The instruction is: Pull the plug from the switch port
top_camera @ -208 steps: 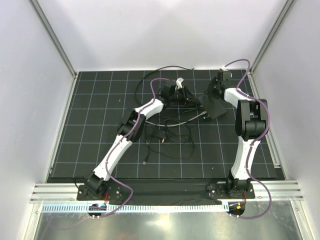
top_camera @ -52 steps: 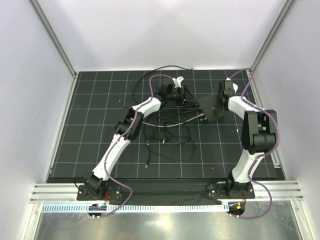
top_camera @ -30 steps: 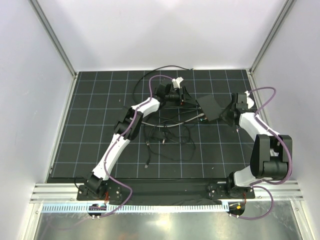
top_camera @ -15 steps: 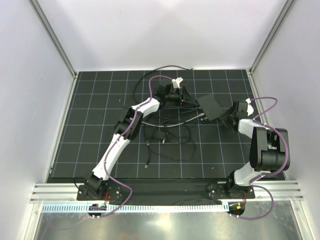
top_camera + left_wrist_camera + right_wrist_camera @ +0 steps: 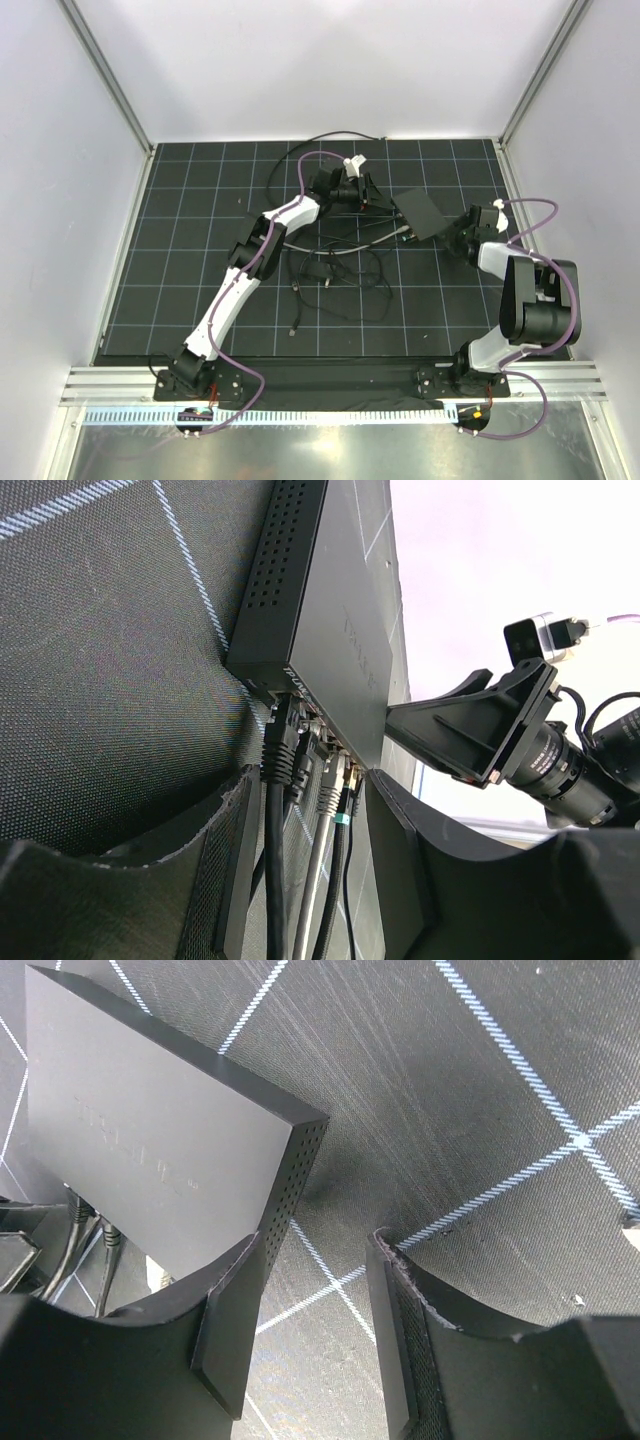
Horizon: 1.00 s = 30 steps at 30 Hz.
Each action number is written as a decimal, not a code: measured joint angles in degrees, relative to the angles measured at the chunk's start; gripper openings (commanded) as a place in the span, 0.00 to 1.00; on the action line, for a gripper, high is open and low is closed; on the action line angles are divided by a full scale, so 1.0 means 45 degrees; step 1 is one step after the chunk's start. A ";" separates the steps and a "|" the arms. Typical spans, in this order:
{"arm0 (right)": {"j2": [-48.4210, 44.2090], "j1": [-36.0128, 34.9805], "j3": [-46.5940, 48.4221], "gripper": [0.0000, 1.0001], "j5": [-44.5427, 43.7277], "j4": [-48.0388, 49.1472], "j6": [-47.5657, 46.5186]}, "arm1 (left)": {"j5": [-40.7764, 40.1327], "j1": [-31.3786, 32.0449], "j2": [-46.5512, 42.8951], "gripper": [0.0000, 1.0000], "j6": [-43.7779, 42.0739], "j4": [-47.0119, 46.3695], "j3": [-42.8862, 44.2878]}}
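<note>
**A:** Top view first, where's the switch (image 5: 422,213)?

**B:** Right of centre, toward the back of the table (image 5: 180,260), lying flat and turned diagonal to the grid lines. It sits between the left gripper (image 5: 374,203) and the right gripper (image 5: 455,233), both close up to it. There's loads of open mat on the left and the near side. Loose cables (image 5: 340,275) are tangled mid-table. The right side is tighter, since the frame rail (image 5: 517,200) runs near that arm.

**A:** Left wrist?

**B:** It looks right at the switch port row (image 5: 305,705) on the long edge. A black plug (image 5: 280,748) sits near one end, and a grey plug (image 5: 330,798) beside a black lead with a green band is a bit further along. The left gripper's jaws are spread, and the plugs and their leads run in the gap. I can't tell if a pad touches any of them. The short side has vent holes. There's raised lettering on the lid, too skewed to read.

**A:** Right wrist?

**B:** Jaws apart here too, with only bare table between them. The switch's vented corner is just beside one finger. There's a faint logo on the lid, unreadable.
</note>
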<state>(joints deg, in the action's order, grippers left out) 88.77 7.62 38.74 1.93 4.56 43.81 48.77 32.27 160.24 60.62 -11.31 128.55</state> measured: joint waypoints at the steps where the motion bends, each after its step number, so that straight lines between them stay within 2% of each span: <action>1: 0.0029 0.0000 0.0039 0.53 0.0015 -0.0024 0.0000 | -0.0005 0.0000 0.0000 0.50 0.0000 0.0000 0.0000; 13: 0.0408 0.0078 0.0369 0.53 0.0180 0.0087 0.0068 | -0.0029 0.0005 0.0000 0.51 0.0049 0.0010 0.0000; 21: -0.0597 0.0112 0.0525 0.57 0.0068 -0.0452 -0.0112 | -0.0029 0.0010 0.0000 0.51 0.0049 0.0010 0.0000; 30: 0.1025 0.0112 0.1200 0.57 0.0189 -0.0044 -0.0078 | 0.0019 0.0010 0.0058 0.52 0.0068 0.0097 0.0121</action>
<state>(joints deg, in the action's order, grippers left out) 93.38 8.12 44.14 2.79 4.36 43.46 48.86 32.32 160.51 60.93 -10.87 129.10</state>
